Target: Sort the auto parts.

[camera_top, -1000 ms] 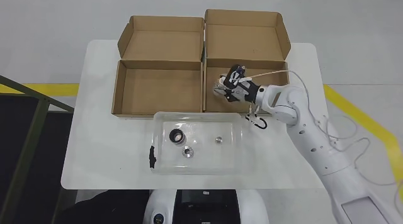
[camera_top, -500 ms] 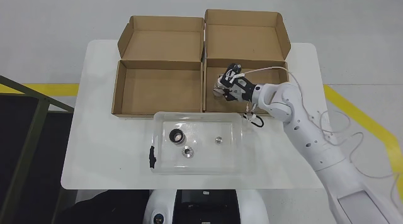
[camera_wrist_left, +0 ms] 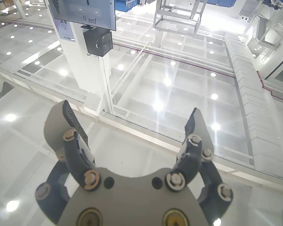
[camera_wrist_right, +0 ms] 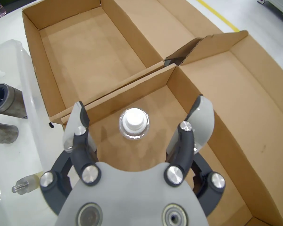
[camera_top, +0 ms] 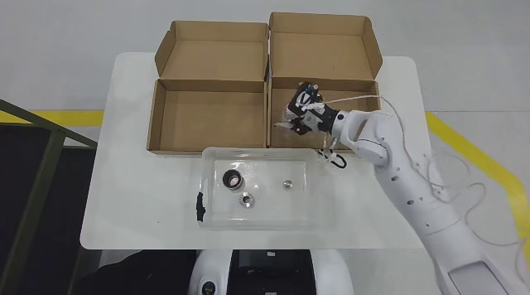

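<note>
A clear bottle with a white cap stands on the floor of the right cardboard box (camera_wrist_right: 238, 99), near the wall it shares with the left box. My right gripper (camera_wrist_right: 140, 102) hangs open just above the bottle, one finger on either side, not touching it. From above, the right gripper (camera_top: 292, 119) is over the left end of that right box (camera_top: 364, 129). My left gripper (camera_wrist_left: 130, 106) is open with nothing in it and points up at a ceiling.
The left cardboard box (camera_top: 207, 121) holds nothing. A clear plastic tray (camera_top: 257, 152) in front of the boxes holds a metal sleeve (camera_top: 233, 181), a toothed ring (camera_top: 247, 202) and a small part (camera_top: 287, 184). A black piece (camera_top: 199, 206) sits at its left rim.
The right arm's forearm and cable have shifted slightly; its gripper stays over the left end of the right box. The parts in the tray have not moved.
</note>
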